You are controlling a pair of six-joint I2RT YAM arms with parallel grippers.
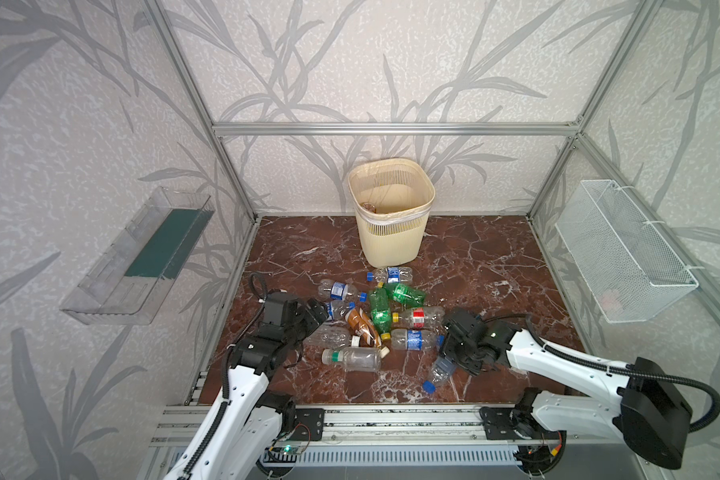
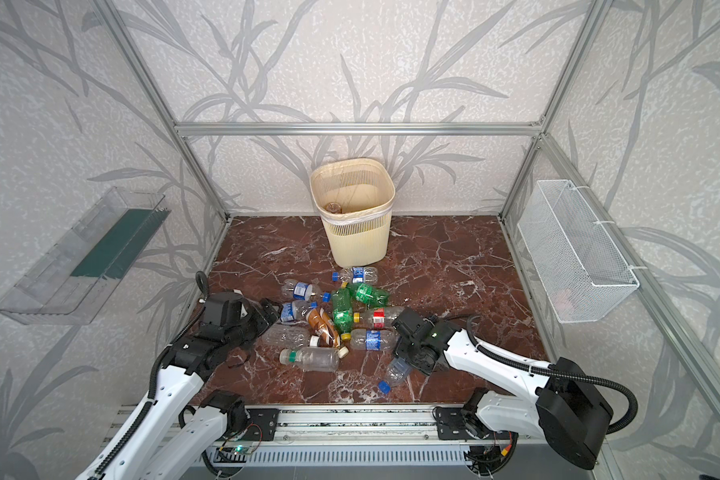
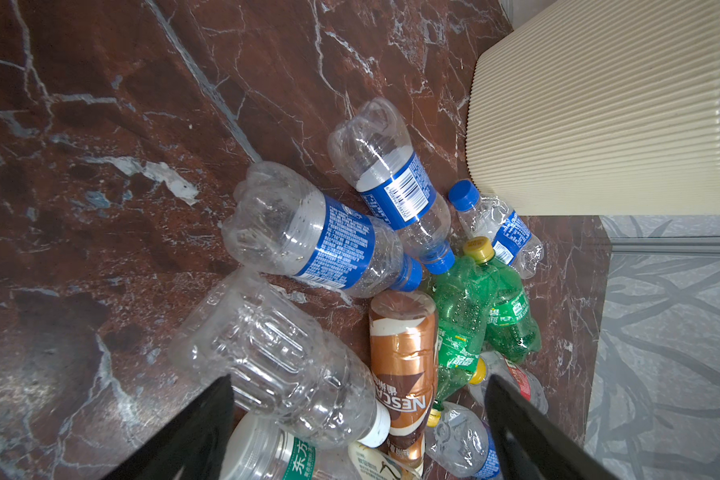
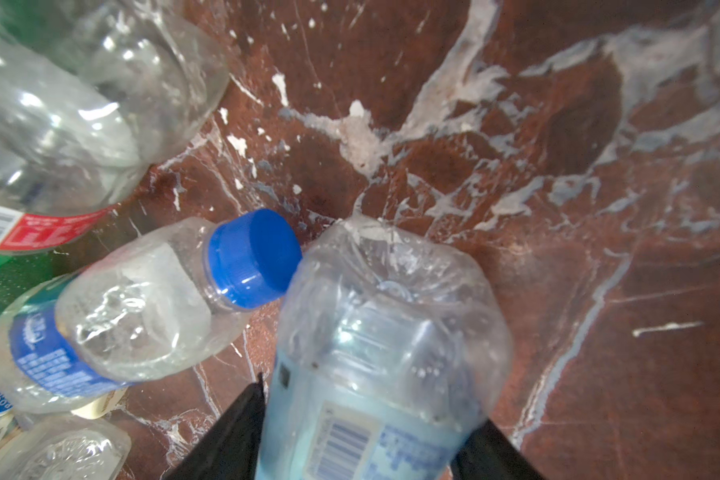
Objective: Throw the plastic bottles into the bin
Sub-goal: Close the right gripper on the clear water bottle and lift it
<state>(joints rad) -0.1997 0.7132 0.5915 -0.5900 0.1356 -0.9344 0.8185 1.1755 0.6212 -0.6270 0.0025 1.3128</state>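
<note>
Several plastic bottles (image 1: 375, 316) lie heaped on the marble floor in front of the cream ribbed bin (image 1: 391, 224) (image 2: 352, 224). My left gripper (image 3: 358, 380) (image 1: 321, 311) hangs open over the heap's left side, above a ribbed clear bottle (image 3: 275, 357) and a brown coffee bottle (image 3: 404, 357), holding nothing. My right gripper (image 4: 371, 407) (image 1: 454, 357) is at the heap's near right. Its open fingers straddle a clear blue-capped bottle with a pale blue label (image 4: 383, 332) (image 1: 439, 370) (image 2: 395, 370). One bottle (image 2: 333, 206) lies inside the bin.
A clear tray with a green base (image 1: 142, 257) hangs on the left wall and a white wire basket (image 1: 624, 249) on the right wall. Aluminium frame posts edge the floor. A blue-capped bottle (image 4: 142, 311) lies right beside the one between my right fingers.
</note>
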